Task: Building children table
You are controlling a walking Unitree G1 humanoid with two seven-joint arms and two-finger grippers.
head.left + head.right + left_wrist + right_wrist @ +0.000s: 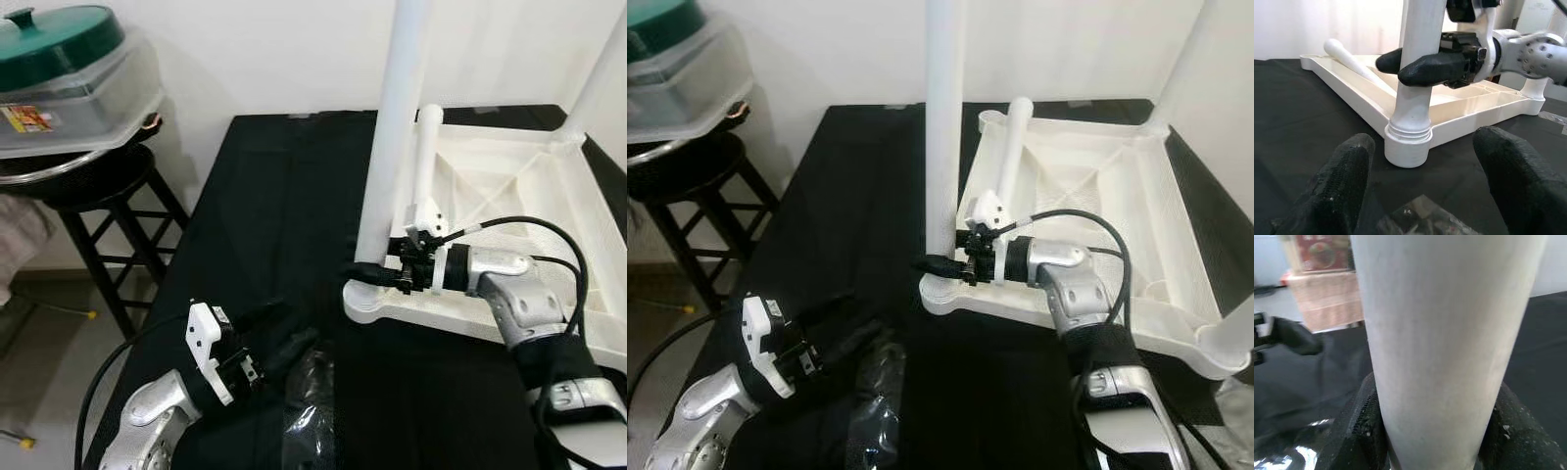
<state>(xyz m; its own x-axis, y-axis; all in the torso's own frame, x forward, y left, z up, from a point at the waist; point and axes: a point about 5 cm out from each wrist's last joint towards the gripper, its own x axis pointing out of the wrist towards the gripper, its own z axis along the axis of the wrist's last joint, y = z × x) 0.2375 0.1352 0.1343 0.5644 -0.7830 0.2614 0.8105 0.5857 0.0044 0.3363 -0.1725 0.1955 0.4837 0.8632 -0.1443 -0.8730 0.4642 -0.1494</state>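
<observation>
An upturned white plastic tabletop (pixel 509 186) lies on a black cloth. A white leg (pixel 392 147) stands upright in its near-left corner socket (pixel 1406 144). My right gripper (pixel 375 275) is shut on that leg just above the socket, one black finger on each side of it (pixel 1432 68). A second white leg (pixel 424 162) lies loose inside the tabletop. Another leg (pixel 600 78) stands at the far right corner. My left gripper (pixel 279 343) hovers low over the cloth, open, its fingers (pixel 1337 186) pointing at the socket with nothing between them.
A crinkled clear plastic bag (pixel 309 411) lies on the cloth by the left gripper. A black stool (pixel 93 211) at the left carries a clear container with a green lid (pixel 59 44). The white wall stands close behind the table.
</observation>
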